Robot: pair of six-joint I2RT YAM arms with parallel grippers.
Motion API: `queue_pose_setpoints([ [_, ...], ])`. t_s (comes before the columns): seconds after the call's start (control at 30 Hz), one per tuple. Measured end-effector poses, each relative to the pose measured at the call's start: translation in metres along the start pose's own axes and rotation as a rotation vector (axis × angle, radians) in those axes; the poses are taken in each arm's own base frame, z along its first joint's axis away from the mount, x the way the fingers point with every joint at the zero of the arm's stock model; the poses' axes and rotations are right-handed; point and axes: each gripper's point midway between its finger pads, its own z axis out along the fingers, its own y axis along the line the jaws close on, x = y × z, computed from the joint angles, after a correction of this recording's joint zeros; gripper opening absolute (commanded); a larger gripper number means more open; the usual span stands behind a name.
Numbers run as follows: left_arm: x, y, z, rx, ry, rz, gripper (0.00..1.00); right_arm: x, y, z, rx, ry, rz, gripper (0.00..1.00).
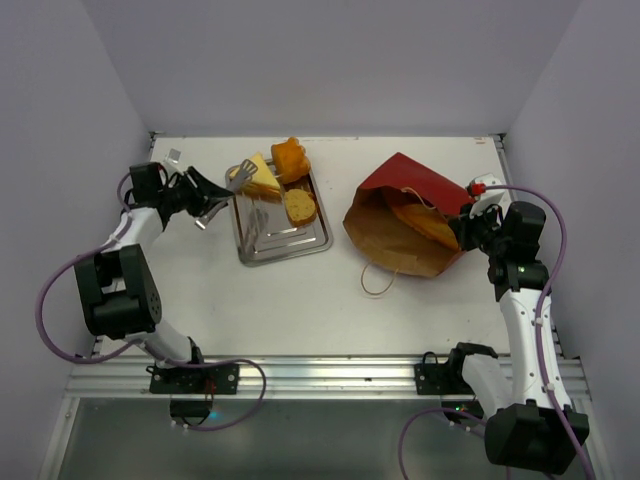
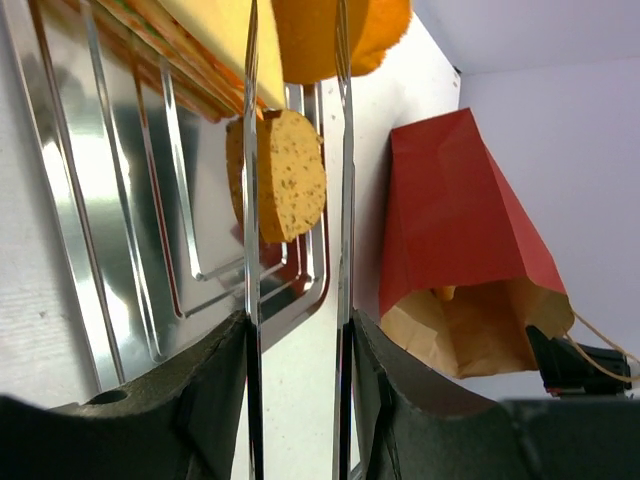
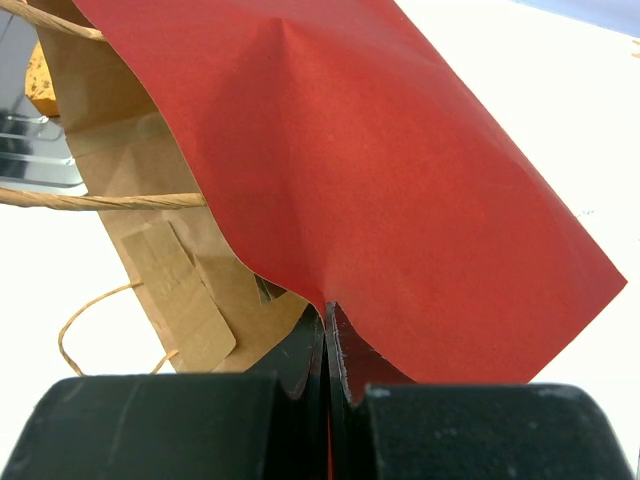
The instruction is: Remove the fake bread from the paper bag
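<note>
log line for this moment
left pincer: holding metal tongs at silver metal tray | right pincer: shut on red paper bag | orange toy loaf: inside bag | three golden toy breads: on tray

A robotics lab test cell: flat white tabletop (image 1: 300, 300) boxed by plain pale lilac-grey wall panels (image 1: 330, 60) at nine, twelve and three o'clock. At six o'clock a silver aluminium rail (image 1: 330, 375) carries the bolted left arm (image 1: 120, 290) and right arm (image 1: 522, 300), trailing purple cables (image 1: 43, 300). Toward eleven o'clock, golden-orange fake bread (image 1: 290, 160) lies on a ribbed silver metal tray (image 1: 290, 243).
</note>
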Motion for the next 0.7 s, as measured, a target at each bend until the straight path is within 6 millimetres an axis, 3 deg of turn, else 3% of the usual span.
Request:
queue_pose_setpoints([
  [0.13, 0.01, -0.011, -0.013, 0.025, -0.012, 0.026, 0.45, 0.0, 0.0, 0.0, 0.0, 0.0, 0.0, 0.0],
  [0.33, 0.035, 0.002, -0.015, 0.02, 0.022, -0.01, 0.42, 0.0, 0.0, 0.0, 0.0, 0.0, 0.0, 0.0],
  [0.43, 0.05, -0.001, -0.022, 0.036, 0.04, -0.02, 0.41, 0.0, 0.0, 0.0, 0.0, 0.0, 0.0, 0.0],
  [0.57, 0.079, -0.035, -0.036, 0.109, 0.055, 0.058, 0.41, 0.0, 0.0, 0.0, -0.001, 0.0, 0.0, 0.0],
  [0.7, 0.138, -0.075, -0.052, 0.22, 0.121, 0.176, 0.41, 0.0, 0.0, 0.0, -0.003, 0.001, -0.001, 0.0],
])
